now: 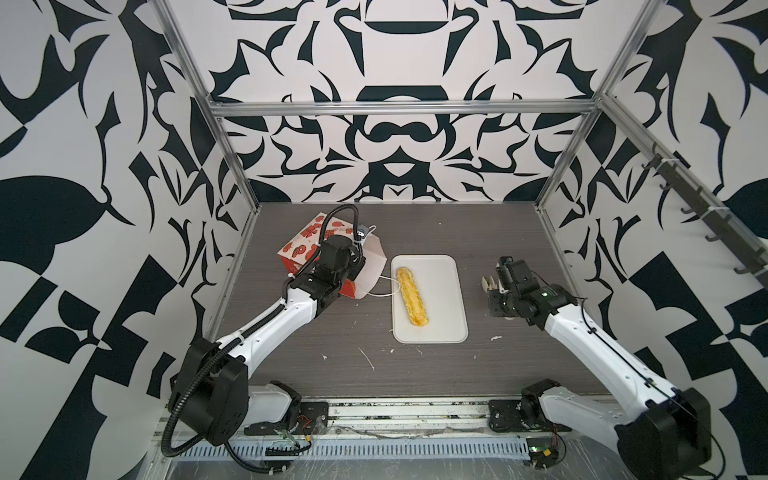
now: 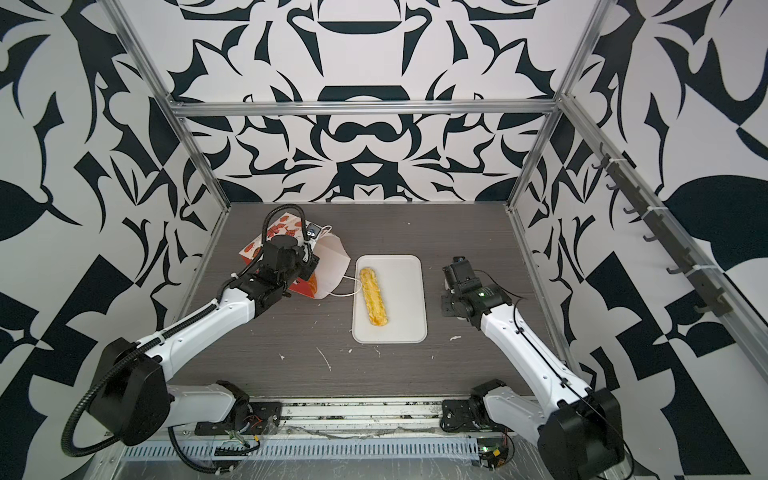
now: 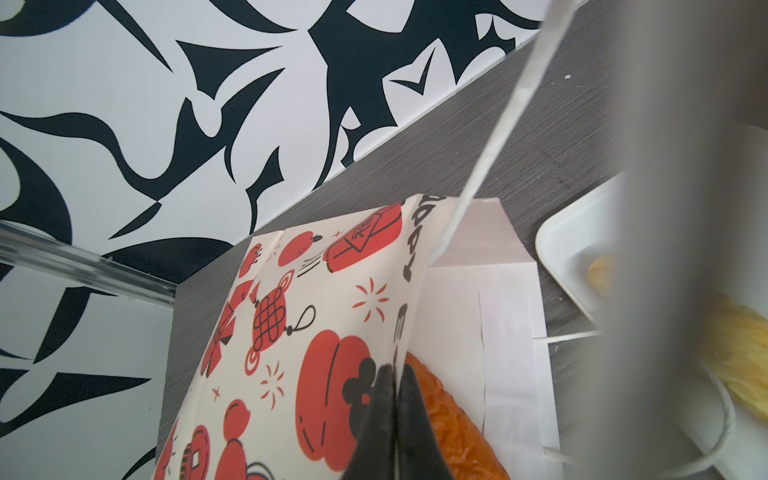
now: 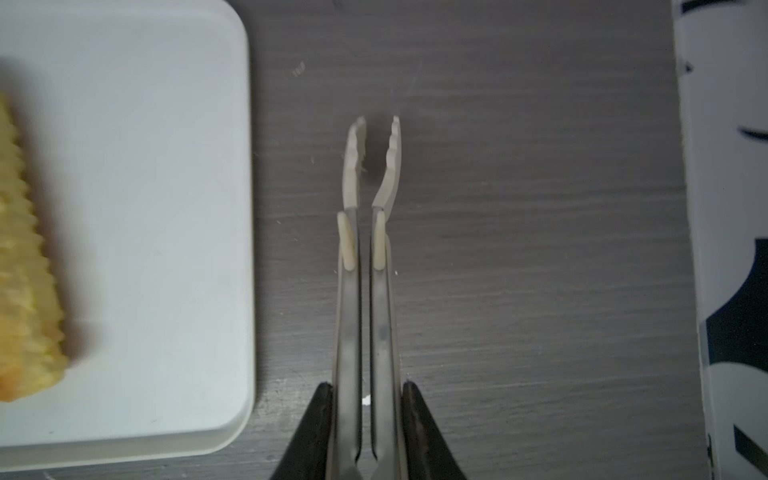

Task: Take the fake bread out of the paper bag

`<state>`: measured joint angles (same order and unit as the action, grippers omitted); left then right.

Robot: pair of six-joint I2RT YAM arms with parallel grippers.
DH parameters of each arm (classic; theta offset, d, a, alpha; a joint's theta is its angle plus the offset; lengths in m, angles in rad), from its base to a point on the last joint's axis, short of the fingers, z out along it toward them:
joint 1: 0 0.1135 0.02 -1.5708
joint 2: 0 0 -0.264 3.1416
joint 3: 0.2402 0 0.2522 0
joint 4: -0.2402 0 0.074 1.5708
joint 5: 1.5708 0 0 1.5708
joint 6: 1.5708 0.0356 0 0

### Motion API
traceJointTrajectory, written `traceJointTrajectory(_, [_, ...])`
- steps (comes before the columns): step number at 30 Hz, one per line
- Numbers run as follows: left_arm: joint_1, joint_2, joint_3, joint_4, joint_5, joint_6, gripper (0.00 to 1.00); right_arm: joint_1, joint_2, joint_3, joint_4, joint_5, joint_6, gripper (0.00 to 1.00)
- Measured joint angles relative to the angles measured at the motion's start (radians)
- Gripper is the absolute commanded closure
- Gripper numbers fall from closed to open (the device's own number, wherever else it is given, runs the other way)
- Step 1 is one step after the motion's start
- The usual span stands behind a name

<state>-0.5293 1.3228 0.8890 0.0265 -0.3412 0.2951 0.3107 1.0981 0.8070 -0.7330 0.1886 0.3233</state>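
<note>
The paper bag (image 1: 303, 245) (image 2: 266, 237) lies on its side at the back left of the table, its white mouth facing the tray. My left gripper (image 3: 395, 374) is shut on the upper edge of the bag's mouth (image 3: 316, 311). An orange-brown piece of fake bread (image 3: 453, 424) shows just inside, under that edge. A long yellow stick of fake bread (image 1: 411, 297) (image 2: 374, 297) (image 4: 25, 270) lies on the white tray (image 1: 444, 299) (image 4: 145, 208). My right gripper (image 4: 368, 388) is shut on metal tongs (image 4: 376, 166) right of the tray. Their cream tips (image 1: 486, 282) stand slightly apart and hold nothing.
One white cord handle (image 1: 384, 291) trails from the bag onto the tray's left rim. Another runs taut past the left wrist camera (image 3: 498, 124). Metal frame posts and patterned walls close in the table on three sides. A rail of hooks (image 1: 681, 195) lines the right wall.
</note>
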Motion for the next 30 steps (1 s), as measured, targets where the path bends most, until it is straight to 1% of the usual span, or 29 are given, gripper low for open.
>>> traceJointTrajectory(3, [0.0,-0.003,-0.011,0.01,0.004,-0.007,1.0,-0.019,0.023,-0.002,0.016,-0.016,0.007,0.82])
traceJointTrajectory(7, [0.0,-0.013,-0.026,0.021,0.005,-0.01,1.0,-0.034,0.074,-0.005,0.035,-0.031,0.018,0.79])
traceJointTrajectory(12, [0.0,-0.015,-0.032,0.031,0.006,-0.011,1.0,-0.044,0.182,-0.011,0.044,-0.052,0.035,0.76])
traceJointTrajectory(16, [0.0,-0.015,-0.032,0.038,0.006,-0.011,1.0,-0.05,0.272,-0.016,0.052,-0.066,0.05,0.76])
traceJointTrajectory(23, [0.0,-0.015,-0.036,0.045,0.011,-0.013,1.0,-0.057,0.382,-0.036,0.093,-0.084,0.067,0.75])
traceJointTrajectory(27, [0.0,-0.015,-0.043,0.053,0.017,-0.015,1.0,-0.068,0.4,-0.039,0.105,-0.099,0.069,0.69])
traceJointTrajectory(30, [0.0,-0.015,-0.045,0.056,0.022,-0.015,1.0,-0.081,0.402,-0.039,0.104,-0.112,0.074,0.68])
